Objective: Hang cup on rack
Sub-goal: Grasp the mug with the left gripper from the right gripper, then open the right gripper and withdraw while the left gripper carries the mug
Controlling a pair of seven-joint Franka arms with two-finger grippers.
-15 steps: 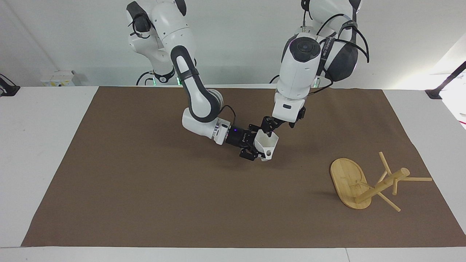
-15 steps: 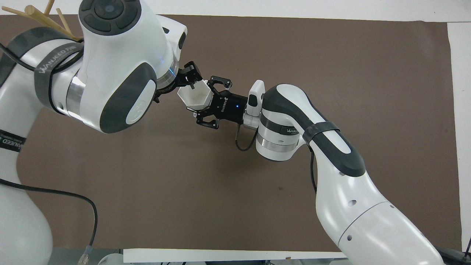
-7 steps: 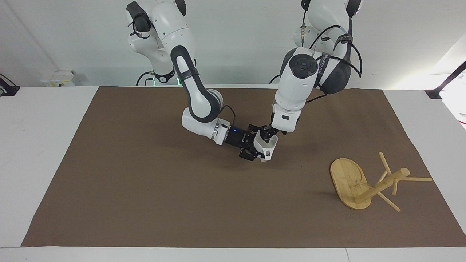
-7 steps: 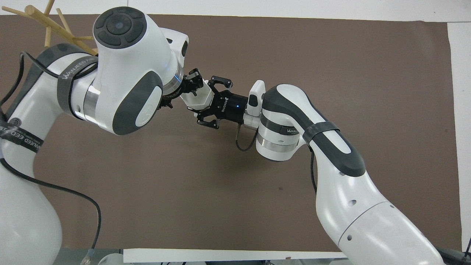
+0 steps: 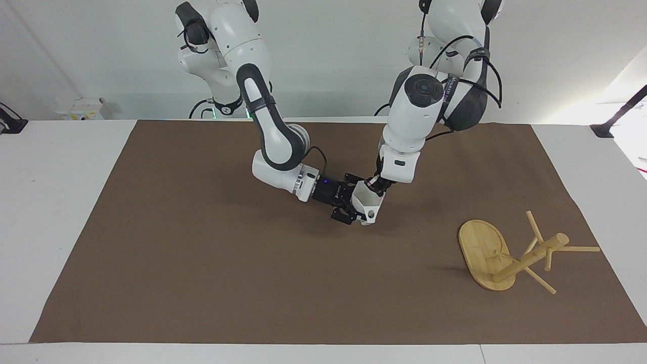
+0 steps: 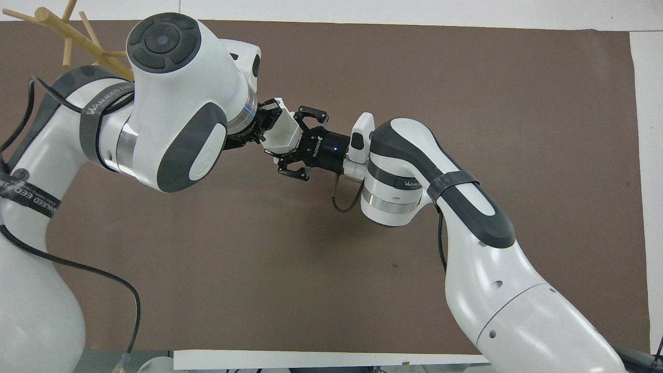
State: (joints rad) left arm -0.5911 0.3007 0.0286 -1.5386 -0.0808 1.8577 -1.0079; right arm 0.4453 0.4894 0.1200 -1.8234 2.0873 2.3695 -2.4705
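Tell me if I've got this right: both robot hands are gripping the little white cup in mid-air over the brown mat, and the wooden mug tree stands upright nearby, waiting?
Yes. The rack is upright: in the facing view it stands on its base on the brown mat, toward the left arm's end of the table. The rest holds: the right gripper and the left gripper both grip the cup above the mat.

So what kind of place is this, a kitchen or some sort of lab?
Most likely a robot lab: two white arms share a bare table under a brown mat, with only a cup and an upright wooden rack as props.
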